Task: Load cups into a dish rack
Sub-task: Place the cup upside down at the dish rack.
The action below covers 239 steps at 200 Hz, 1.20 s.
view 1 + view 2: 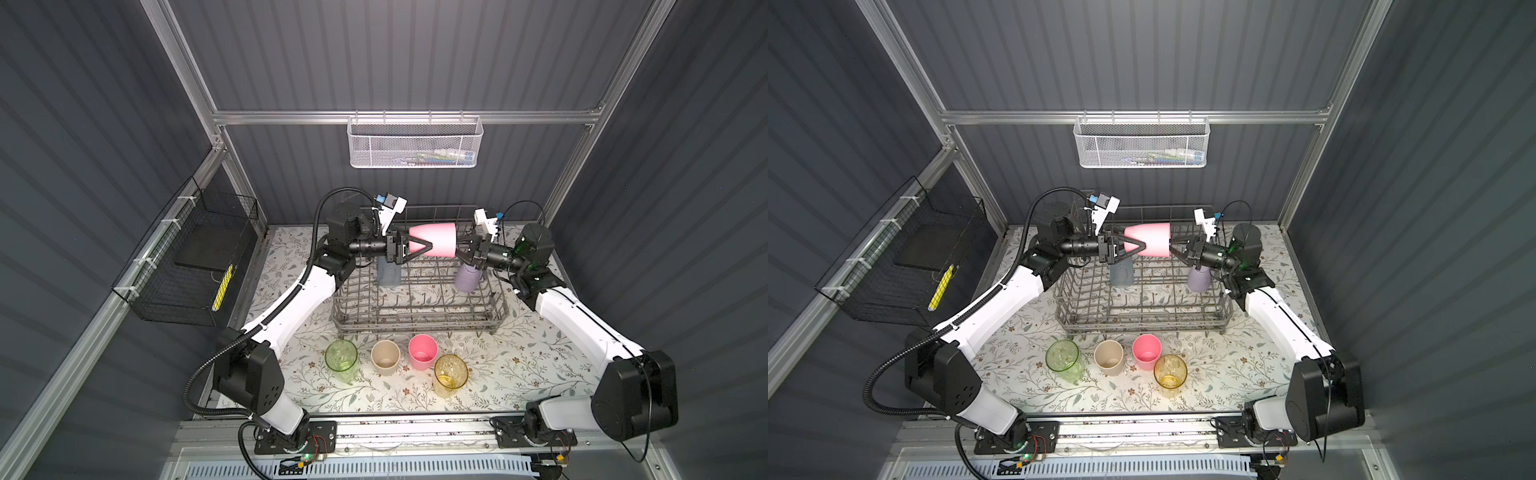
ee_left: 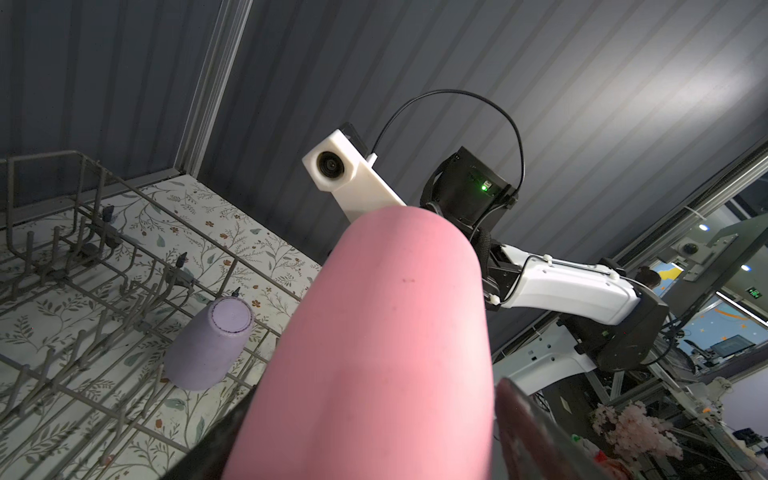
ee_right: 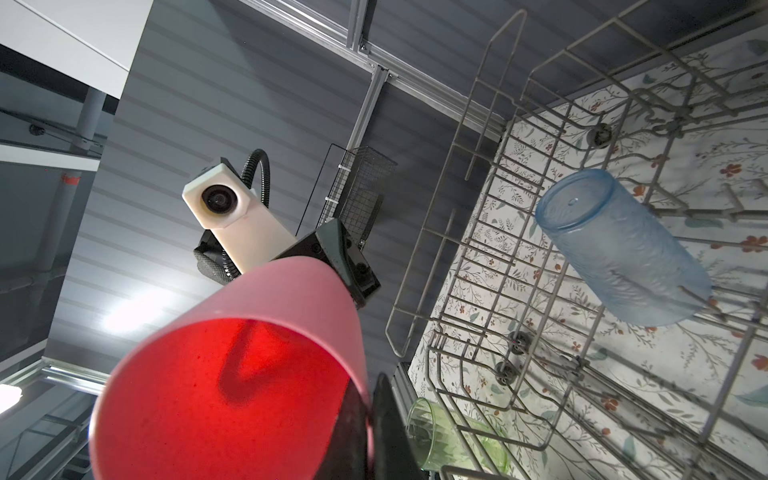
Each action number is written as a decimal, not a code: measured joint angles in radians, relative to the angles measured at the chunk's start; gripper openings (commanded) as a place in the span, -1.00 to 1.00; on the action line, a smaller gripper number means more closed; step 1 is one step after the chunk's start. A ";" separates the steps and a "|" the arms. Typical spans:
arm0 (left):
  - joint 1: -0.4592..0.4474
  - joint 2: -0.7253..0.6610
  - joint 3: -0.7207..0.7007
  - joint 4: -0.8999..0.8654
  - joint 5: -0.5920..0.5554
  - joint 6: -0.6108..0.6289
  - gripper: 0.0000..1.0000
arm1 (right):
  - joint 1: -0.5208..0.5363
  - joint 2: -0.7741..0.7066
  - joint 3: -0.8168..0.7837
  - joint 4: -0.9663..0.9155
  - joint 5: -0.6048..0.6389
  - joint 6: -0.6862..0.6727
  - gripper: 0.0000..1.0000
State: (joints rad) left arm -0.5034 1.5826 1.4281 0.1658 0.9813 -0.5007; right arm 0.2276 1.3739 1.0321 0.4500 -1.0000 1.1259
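A pink cup [image 1: 432, 244] [image 1: 1150, 240] hangs on its side above the grey wire dish rack [image 1: 419, 320] [image 1: 1142, 322]. My right gripper [image 1: 458, 249] [image 3: 370, 415] is shut on its rim, one finger inside the mouth. My left gripper [image 1: 428, 246] [image 2: 365, 436] straddles the cup's base end, its fingers [image 2: 519, 419] close beside the wall, still open. In the rack stand a blue cup [image 1: 389, 274] [image 3: 623, 249] and a lavender cup [image 1: 467, 279] [image 2: 212, 345], both upside down. In front of the rack stand green [image 1: 341, 359], beige [image 1: 385, 356], pink [image 1: 422, 351] and amber [image 1: 451, 370] cups, upright.
A white mesh basket [image 1: 415, 141] hangs on the back wall rail. A black wire basket [image 1: 187, 257] is fixed to the left wall. The floral table cover [image 1: 519, 365] reaches the cell's walls. Both forearms reach over the rack's ends.
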 measured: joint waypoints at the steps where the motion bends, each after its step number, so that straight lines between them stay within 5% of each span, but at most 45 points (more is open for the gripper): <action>1: 0.000 0.000 0.000 0.000 0.000 0.000 0.58 | 0.000 0.000 0.000 0.001 0.000 0.000 -1.00; 59: 0.003 0.000 -0.001 0.015 0.007 -0.025 0.19 | 0.002 0.010 -0.007 0.047 -0.016 0.003 -1.00; 155: 0.011 0.000 -0.039 0.045 0.007 -0.035 0.12 | 0.000 0.058 -0.015 0.104 -0.051 0.027 -1.00; 239: -0.002 0.000 -0.040 0.038 0.006 -0.015 0.11 | -0.031 0.019 -0.029 0.045 -0.052 0.012 -0.28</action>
State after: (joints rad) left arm -0.5053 1.5826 1.3880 0.2035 0.9874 -0.5159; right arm 0.1963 1.3933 1.0035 0.4950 -1.0519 1.1381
